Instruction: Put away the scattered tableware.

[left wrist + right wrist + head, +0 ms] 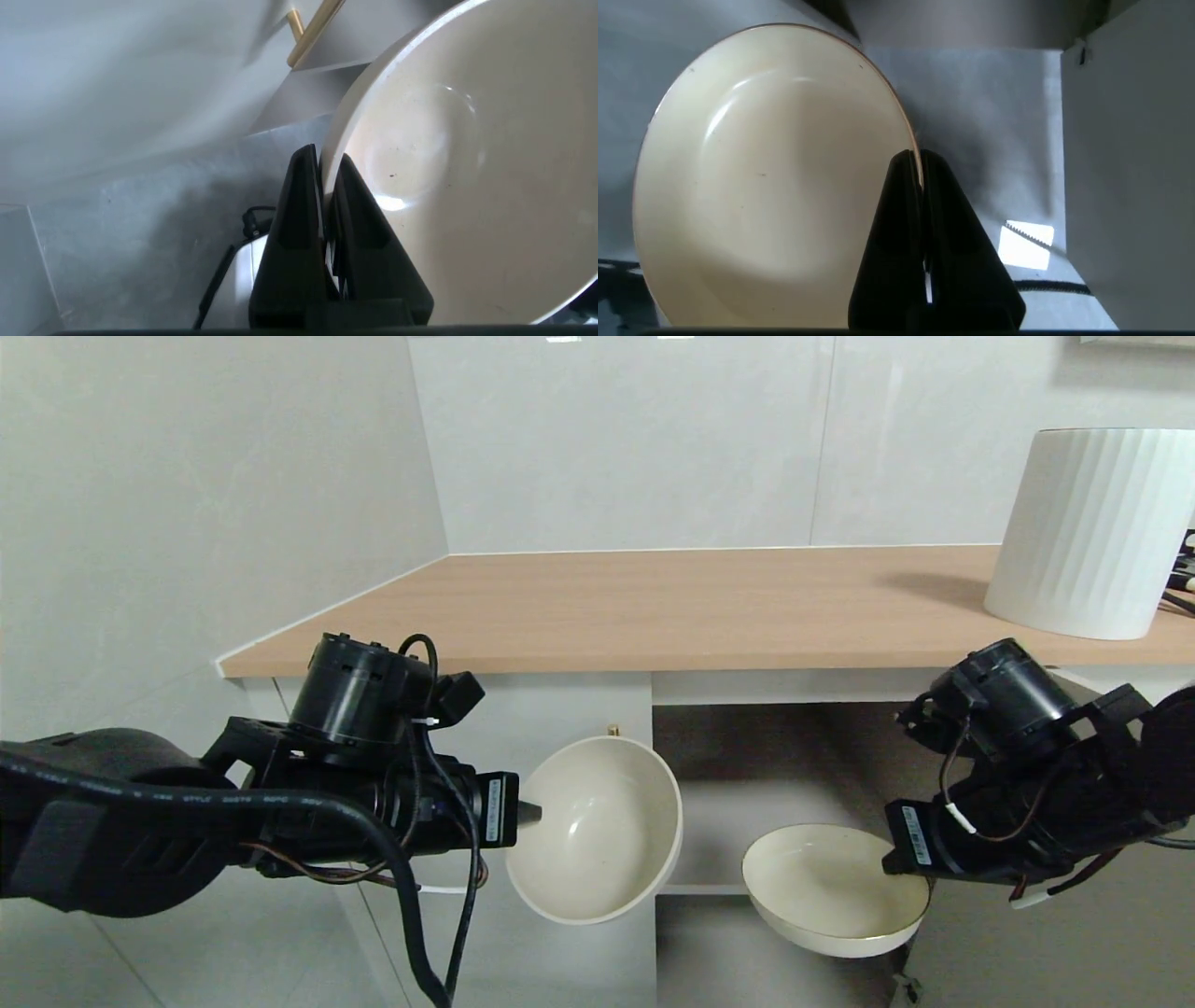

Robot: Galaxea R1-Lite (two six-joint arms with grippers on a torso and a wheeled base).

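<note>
While neither piece had been set down anywhere, both were already lifted. The deep bowl [597, 831] hung tilted on its side, its rim pinched by the closed left end effector [534, 814]. The shallow bowl [826, 887] sat lower and nearly level, its edge clamped by the closed right end effector [922, 173]. The shallow one hovered just before the open compartment [784, 756] under the desk [653, 607], the deep one mostly before the closed door to its left. A ribbed white container [1092, 532] stood on top. Picking up looked done; stowing and releasing the bowls, probably in that compartment, remained.
</note>
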